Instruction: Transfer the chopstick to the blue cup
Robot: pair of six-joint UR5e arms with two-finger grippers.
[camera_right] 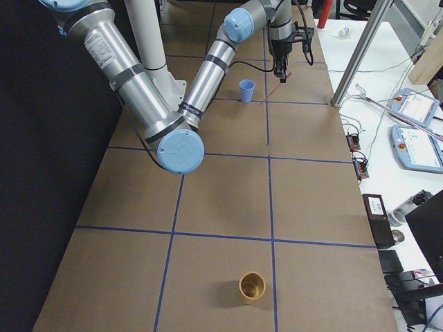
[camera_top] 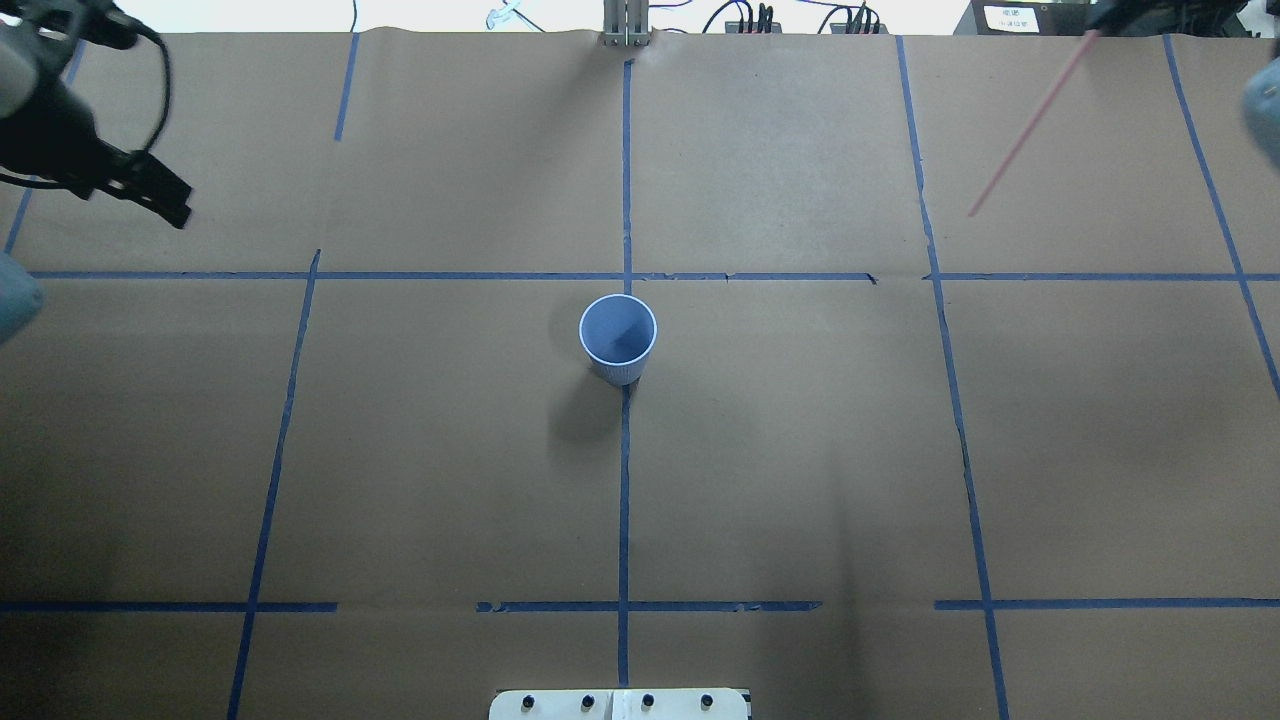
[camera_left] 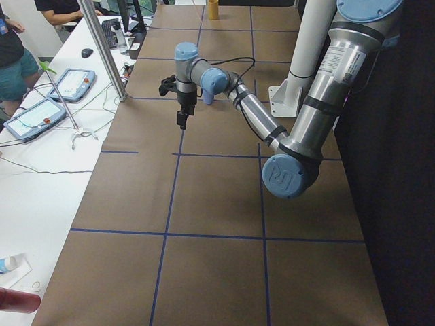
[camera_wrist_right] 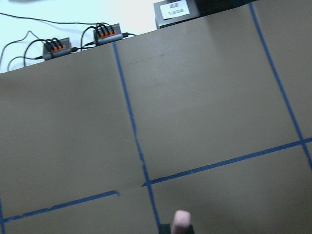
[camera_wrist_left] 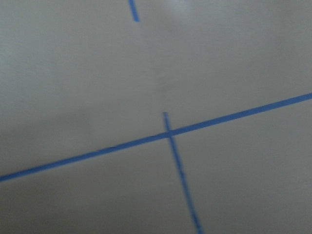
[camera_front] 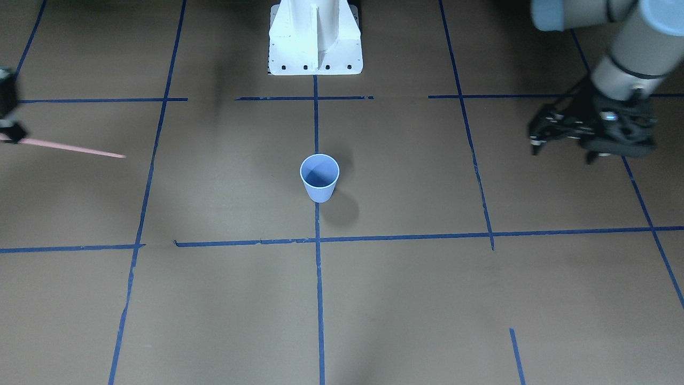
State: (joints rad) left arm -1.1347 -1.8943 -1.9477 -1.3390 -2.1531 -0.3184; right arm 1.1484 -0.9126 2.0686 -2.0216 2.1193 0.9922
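Observation:
The blue cup (camera_front: 319, 177) stands upright and empty at the table's middle, also in the overhead view (camera_top: 618, 338) and the right side view (camera_right: 246, 90). My right gripper (camera_front: 9, 131) is shut on a pale pink chopstick (camera_front: 75, 148) at the table's far right side, well away from the cup. The stick slants down from the gripper (camera_top: 1108, 22) in the overhead view (camera_top: 1030, 125), its tip above the paper. Its held end shows in the right wrist view (camera_wrist_right: 181, 222). My left gripper (camera_front: 561, 152) is open and empty, above the far left of the table (camera_top: 165, 200).
A yellow cup (camera_right: 252, 286) stands near the table's right end. The robot's white base (camera_front: 315, 53) sits at the middle of the robot's edge. Cable boxes (camera_wrist_right: 107, 35) line the far edge. Blue tape lines cross the brown paper.

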